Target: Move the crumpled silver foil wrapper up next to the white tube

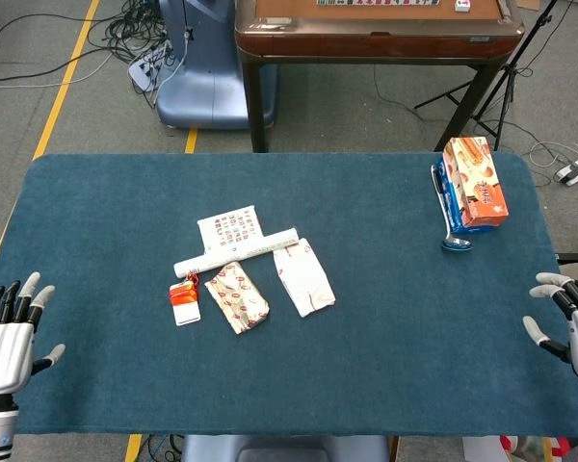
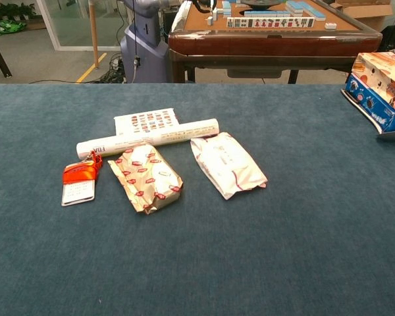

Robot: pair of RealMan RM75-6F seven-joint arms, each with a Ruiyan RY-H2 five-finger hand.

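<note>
Hands show only from the head view: my left hand (image 1: 8, 332) at the near-left corner of the table (image 1: 385, 346), my right hand (image 1: 576, 327) at the near-right edge, both empty with fingers spread, both partly cut off by the frame. Chest view holds neither hand, but it gives the objects close. Foil wrapper (image 2: 146, 178) lies flat on the blue cloth, crumpled, silver-gold with small red marks, its far end touching or just short of the white tube (image 2: 148, 139); I cannot tell which. Tube lies lengthwise left to right, partly over a printed sheet (image 2: 145, 122) on its far side. White packet (image 2: 227, 164) sits just right of the wrapper, and a small orange-topped tag (image 2: 79, 181) just left of it. Orange box (image 1: 474, 181) stands well apart at the far right, leaning on a blue item (image 1: 445, 204) whose shape is hard to read; in the chest view both are cropped.
</note>
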